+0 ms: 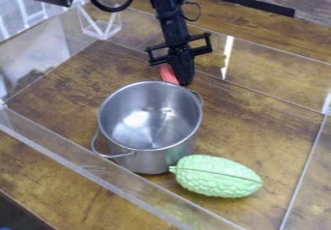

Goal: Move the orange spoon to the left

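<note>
My black gripper (179,71) points steeply down just behind the far rim of the steel pot (149,126). Its fingers are just to the right of the orange spoon (171,76), of which only a short red-orange stretch of handle shows at the fingertips. The spoon's bowl is hidden behind the fingers and the pot rim. I cannot tell whether the spoon still touches the table.
A bumpy green vegetable (216,176) lies in front of the pot on the right. Clear acrylic walls (52,147) ring the wooden work area. A clear stand (104,21) sits at the back left.
</note>
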You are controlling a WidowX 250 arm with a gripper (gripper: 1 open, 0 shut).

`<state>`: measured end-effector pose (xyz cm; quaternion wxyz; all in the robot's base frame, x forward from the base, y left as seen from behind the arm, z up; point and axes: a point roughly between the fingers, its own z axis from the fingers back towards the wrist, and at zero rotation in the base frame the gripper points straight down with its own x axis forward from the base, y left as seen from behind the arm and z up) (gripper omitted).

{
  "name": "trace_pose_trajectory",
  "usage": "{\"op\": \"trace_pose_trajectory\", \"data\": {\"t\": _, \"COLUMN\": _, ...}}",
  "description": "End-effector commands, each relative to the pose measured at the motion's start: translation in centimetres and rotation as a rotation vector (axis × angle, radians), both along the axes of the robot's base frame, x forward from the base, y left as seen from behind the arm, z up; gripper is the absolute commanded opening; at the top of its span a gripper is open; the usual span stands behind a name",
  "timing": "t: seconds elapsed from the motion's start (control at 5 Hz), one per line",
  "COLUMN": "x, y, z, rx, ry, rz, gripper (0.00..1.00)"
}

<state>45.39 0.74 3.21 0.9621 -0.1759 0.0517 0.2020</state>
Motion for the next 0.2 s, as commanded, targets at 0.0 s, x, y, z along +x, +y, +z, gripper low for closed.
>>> {"op": "trace_pose_trajectory", "data": {"t": 0.0, "x": 0.23, "y": 0.52, "z": 6.37, "rx": 0.023, "ry": -0.139, "rz": 0.049, "gripper": 0.0}}
